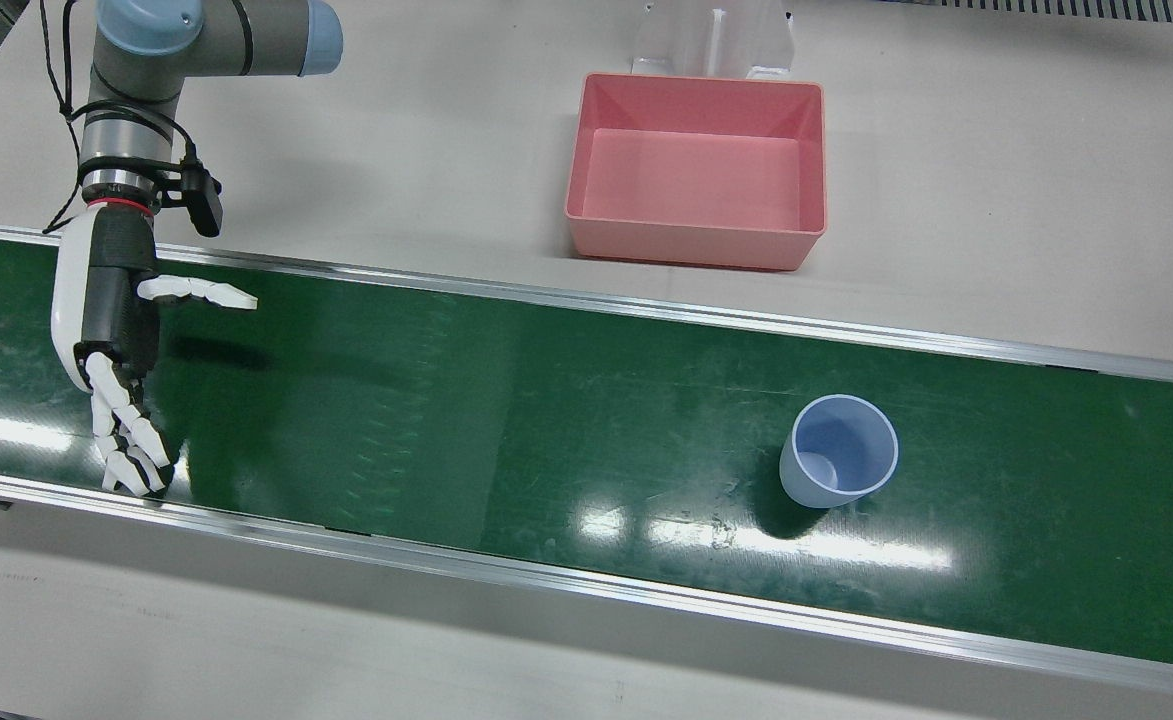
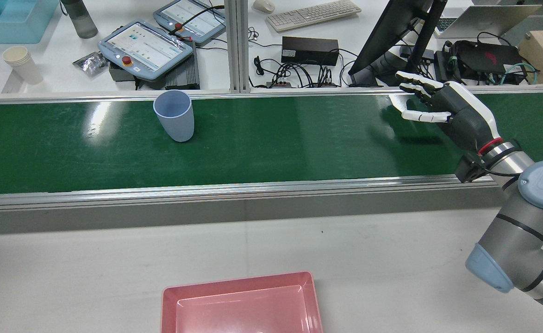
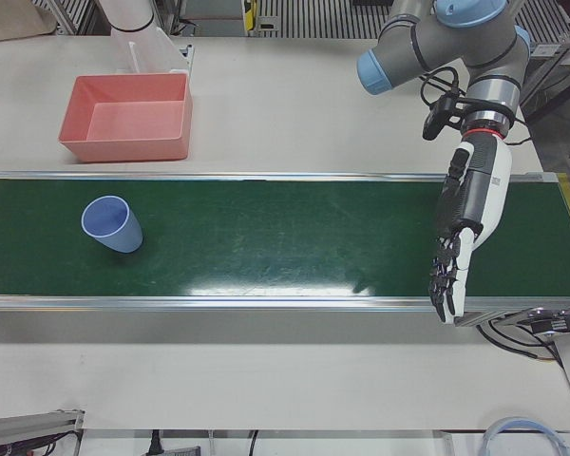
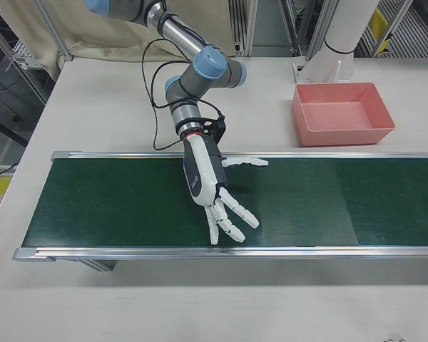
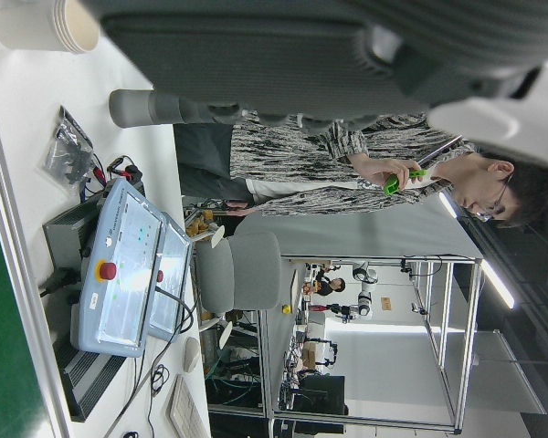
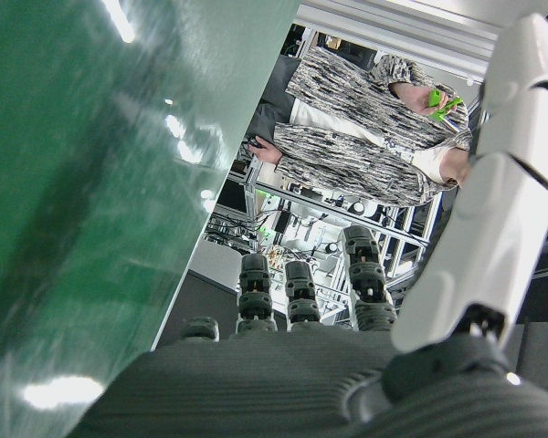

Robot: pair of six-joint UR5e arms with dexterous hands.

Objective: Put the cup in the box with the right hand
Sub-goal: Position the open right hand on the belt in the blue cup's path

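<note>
1. Two hands were on my screens. In the front view, my right hand hung over the green conveyor belt at far left, fingers spread wide and thumb stuck out, holding nothing.
2. The pink box sat on the white table just beyond the belt's far rail.
3. The pale blue cup stood upright on the belt, well apart from that hand and nearer the box.
4. My left hand hovered over the belt past the cup, fingers extended, also holding nothing.
</note>
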